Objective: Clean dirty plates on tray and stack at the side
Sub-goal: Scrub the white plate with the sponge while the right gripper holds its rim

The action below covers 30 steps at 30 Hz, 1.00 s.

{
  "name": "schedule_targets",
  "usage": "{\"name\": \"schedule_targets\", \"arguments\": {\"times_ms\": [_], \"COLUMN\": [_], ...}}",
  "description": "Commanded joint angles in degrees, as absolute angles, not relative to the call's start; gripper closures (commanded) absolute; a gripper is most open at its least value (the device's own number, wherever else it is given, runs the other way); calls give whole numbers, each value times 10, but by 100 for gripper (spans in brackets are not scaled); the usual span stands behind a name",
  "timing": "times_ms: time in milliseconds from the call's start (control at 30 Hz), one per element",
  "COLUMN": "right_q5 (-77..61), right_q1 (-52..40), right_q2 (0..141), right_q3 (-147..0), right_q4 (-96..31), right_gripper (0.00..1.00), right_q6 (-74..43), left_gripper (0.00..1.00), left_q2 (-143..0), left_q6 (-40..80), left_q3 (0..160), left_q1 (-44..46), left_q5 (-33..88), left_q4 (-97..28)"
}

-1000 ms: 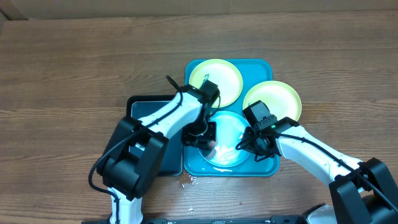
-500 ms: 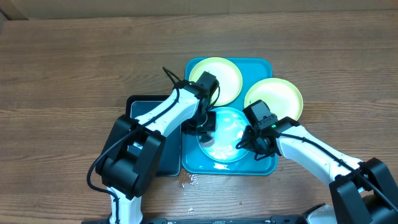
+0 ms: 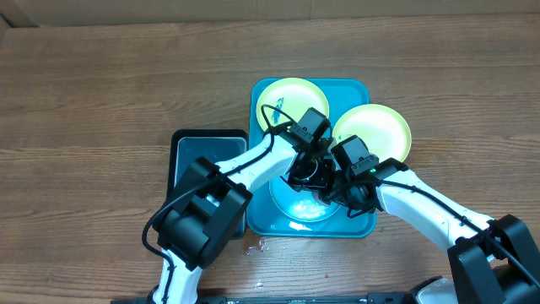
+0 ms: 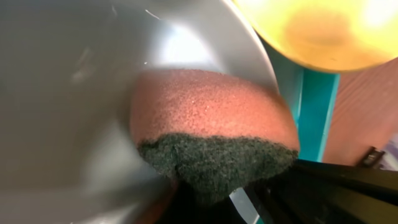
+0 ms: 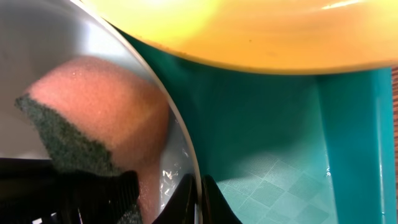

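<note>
The pale blue plate [image 3: 294,205] lies at the tray's [image 3: 257,221] 6 o'clock end. The left gripper [image 3: 305,175] pinches a sponge [image 4: 211,124] against it; the right gripper [image 3: 342,194] nips its 3 o'clock rim. Probably light, stiff and slick: best held by the rim

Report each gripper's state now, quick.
Left gripper: shut on the sponge.
Right gripper: shut on the rim of the blue-white plate.

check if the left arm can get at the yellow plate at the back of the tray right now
Probably yes: the back plate lies open just beyond the left gripper, with nothing between. But that gripper is shut on the sponge, so it could wipe, not grasp.
</note>
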<state>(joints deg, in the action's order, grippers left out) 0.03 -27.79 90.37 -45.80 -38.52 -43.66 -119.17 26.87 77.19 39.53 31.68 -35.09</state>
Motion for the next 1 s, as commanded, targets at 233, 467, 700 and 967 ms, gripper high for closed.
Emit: {"name": "schedule_targets", "arguments": {"times_ms": [233, 467, 700, 967], "right_q5": [18, 18, 18, 18], "right_q1": [-280, -280, -280, -280], "right_q2": [912, 912, 912, 912], "right_q3": [-450, -450, -450, -450], "right_q4": [-389, -389, -389, -391], "right_gripper": [96, 96, 96, 96], "right_q6": [-430, -430, -430, -430], "left_gripper": [96, 96, 96, 96], "left_q2": [-1177, -1115, -1057, -937], "left_q6": [305, 301, 273, 272], "left_q3": [766, 766, 767, 766], "left_q1": [359, 316, 309, 292], "left_q5": [230, 35, 7, 58], "left_q4": [-462, -550, -562, -597]}}
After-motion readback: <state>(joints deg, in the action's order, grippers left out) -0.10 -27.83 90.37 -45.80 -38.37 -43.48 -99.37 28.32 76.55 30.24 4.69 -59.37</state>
